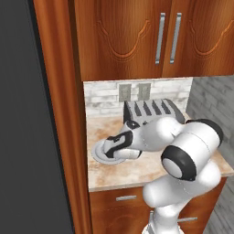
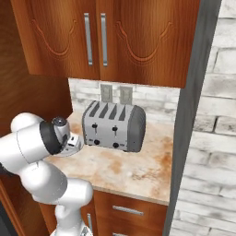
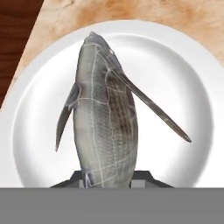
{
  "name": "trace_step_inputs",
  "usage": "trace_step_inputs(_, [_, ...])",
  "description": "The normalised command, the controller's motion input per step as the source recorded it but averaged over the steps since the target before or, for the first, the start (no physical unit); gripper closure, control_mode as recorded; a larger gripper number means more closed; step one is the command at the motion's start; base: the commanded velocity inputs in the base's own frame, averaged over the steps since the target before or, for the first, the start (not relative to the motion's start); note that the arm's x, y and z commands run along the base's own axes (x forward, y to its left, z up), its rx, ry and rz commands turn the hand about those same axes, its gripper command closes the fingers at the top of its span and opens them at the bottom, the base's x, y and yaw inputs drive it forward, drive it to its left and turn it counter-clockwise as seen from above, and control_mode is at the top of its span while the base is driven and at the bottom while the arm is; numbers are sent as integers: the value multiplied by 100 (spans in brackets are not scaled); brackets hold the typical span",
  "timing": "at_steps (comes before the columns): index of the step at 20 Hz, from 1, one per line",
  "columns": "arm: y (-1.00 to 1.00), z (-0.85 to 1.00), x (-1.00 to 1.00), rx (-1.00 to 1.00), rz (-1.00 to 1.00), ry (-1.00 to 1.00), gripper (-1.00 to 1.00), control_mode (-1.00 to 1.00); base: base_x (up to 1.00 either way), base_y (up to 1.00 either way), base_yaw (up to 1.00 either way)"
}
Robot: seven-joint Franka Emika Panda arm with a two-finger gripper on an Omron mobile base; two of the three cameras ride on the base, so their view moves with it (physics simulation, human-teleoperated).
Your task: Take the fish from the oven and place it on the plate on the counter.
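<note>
Counting as the views are rolling: one fish [image 3: 103,118] is showing, hanging over one plate [image 3: 183,87], and that is the single plate sitting on the one counter [image 2: 138,170]. One silver toaster [image 2: 114,126] is standing at the back, and it is showing four slots on top. Two wall outlets [image 2: 115,94] are sitting side by side on the brick backsplash behind it. Above, two upper cabinet doors [image 2: 106,32] are hanging, each carrying one bar handle, so two handles [image 2: 94,39] in all. Below the counter, three drawer pulls [image 1: 126,198] are peeking out. One gripper [image 3: 109,177] is working here.
</note>
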Motion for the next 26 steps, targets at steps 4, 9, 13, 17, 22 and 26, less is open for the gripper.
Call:
trace_step_inputs(4, [1, 0, 17, 0, 0, 0, -100, -100, 0, 0, 0])
trace_step_inputs(9, [4, 2, 0, 0, 0, -4, -100, -100, 0, 0, 0])
trace_step_inputs(13, [1, 45, -16, 0, 0, -20, -100, -100, 0, 0, 0])
trace_step_inputs(17, [0, 60, -41, 2, 0, -24, -100, -100, 0, 0, 0])
trace_step_inputs(22, [-6, 79, -53, 4, 0, -19, -100, -100, 0, 0, 0])
trace_step_inputs(26, [-12, 100, -64, 2, 0, -14, -100, -100, 0, 0, 0])
